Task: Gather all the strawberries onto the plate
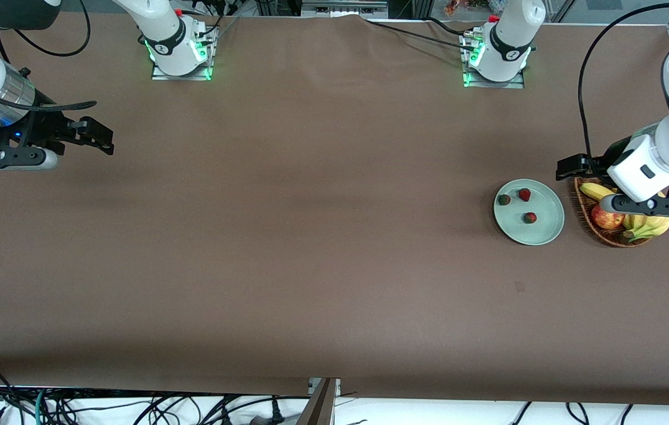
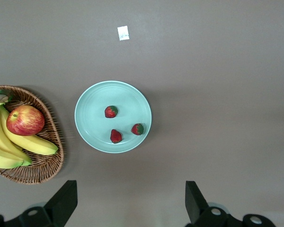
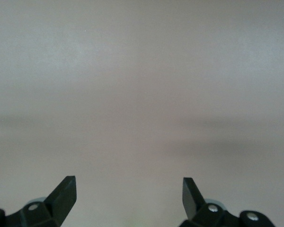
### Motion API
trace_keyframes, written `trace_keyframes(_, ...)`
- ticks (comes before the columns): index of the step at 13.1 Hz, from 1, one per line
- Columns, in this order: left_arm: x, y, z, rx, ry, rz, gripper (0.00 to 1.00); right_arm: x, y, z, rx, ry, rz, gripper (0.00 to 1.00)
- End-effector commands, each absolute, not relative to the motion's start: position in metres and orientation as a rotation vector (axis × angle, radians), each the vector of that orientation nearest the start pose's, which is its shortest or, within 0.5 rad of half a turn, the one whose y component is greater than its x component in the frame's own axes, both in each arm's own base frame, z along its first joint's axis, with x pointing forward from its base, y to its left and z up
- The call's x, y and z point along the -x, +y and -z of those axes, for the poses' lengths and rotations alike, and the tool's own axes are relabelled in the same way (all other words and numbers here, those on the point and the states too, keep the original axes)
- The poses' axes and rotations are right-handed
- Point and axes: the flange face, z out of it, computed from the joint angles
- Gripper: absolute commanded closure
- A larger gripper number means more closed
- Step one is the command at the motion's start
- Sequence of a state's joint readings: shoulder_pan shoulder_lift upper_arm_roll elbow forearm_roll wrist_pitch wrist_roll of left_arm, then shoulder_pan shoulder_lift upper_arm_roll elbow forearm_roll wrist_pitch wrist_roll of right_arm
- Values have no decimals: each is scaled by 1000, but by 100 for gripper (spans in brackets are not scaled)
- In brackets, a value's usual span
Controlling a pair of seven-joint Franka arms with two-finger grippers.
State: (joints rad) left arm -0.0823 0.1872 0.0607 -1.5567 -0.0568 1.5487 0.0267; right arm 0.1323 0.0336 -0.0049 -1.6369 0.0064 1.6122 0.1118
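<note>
The whole table (image 1: 311, 236) is being viewed from high across it, facing the bases. The plate (image 1: 528, 212) is being shared with the downward-looking left wrist view; bare cloth is being shown closer by the right wrist view.

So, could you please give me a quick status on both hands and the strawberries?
Left hand open, empty, up beside the basket. Right hand open, waiting over bare table. All three strawberries on the plate. Nothing in the way.

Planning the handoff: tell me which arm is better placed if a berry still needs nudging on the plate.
Left. The left gripper hangs open above the basket, beside the plate holding all three strawberries. The right gripper, also open, waits over bare table at the right arm's end.
</note>
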Motion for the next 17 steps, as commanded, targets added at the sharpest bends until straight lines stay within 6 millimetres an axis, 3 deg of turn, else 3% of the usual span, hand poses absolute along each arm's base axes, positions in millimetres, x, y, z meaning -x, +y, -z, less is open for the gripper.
trace_keyframes(1,-595,-17,-538,3204,103,-303,0,-563,70,-583,3149,-41,-84,1)
trace_keyframes(17,-596,-9,-551,3117,113,-266,0,-565,66,-580,3144,-12,-84,0)
